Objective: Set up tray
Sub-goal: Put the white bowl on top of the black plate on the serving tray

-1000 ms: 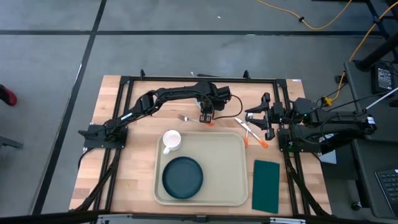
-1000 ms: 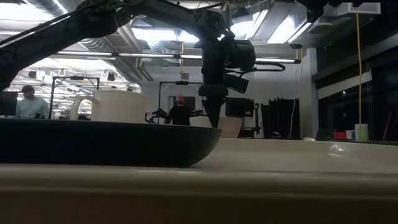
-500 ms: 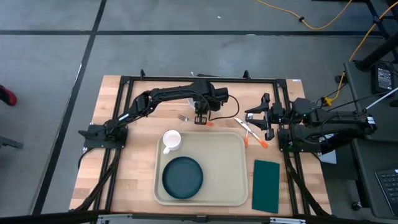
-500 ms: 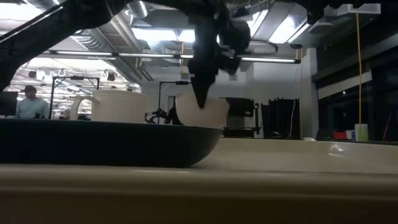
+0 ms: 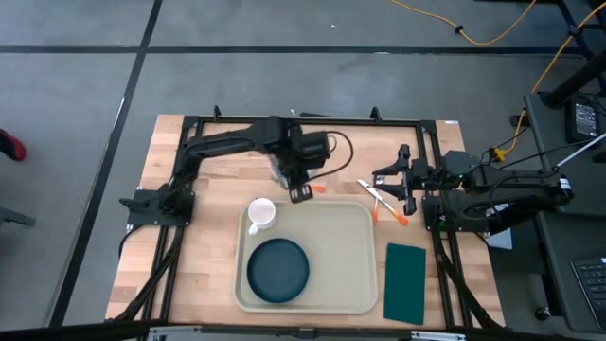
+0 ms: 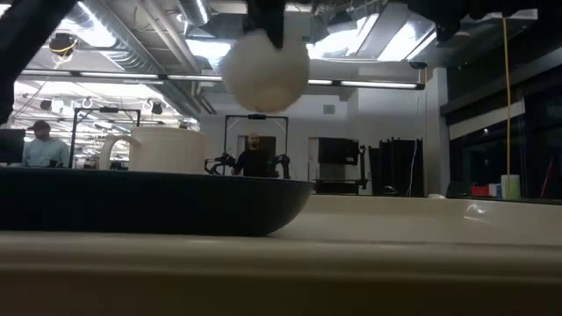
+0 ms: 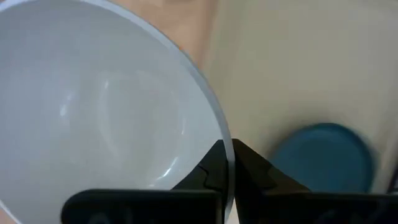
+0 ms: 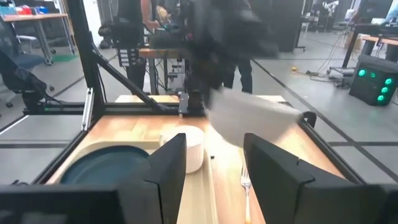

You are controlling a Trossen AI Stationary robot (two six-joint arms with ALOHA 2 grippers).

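My left gripper [image 5: 300, 192] hangs above the table just beyond the tray's far edge, shut on a white bowl [image 6: 263, 70] that is up in the air. The left wrist view shows the bowl's hollow [image 7: 106, 118]. The beige tray [image 5: 341, 237] lies in the table's near middle and carries a teal plate [image 5: 277, 269]. A white mug [image 5: 260, 214] sits at the tray's far left corner. The dark green napkin [image 5: 406, 281] lies right of the tray. My right gripper [image 5: 402, 180] waits open at the table's right side, touching nothing. My left gripper pinches the bowl's rim [image 7: 219, 134] between its two fingers [image 7: 211, 168], one inside the hollow and one outside. The fingers come from above, slanting toward the near edge. The bowl is lifted clear, tipped on edge, and hangs below the fingers [image 6: 272, 22].
Orange-handled utensils [image 5: 383, 201] lie between the tray's far right corner and my right gripper, and a fork [image 8: 245, 182] shows ahead of it. Black frame rails run along the table's far edge and sides. People stand in the room beyond the table.
My left gripper has risen and drawn slightly toward the table's near and left, turning at the wrist. The bowl, which stood on the table beyond the tray, first tipped up and now hangs lifted clear.
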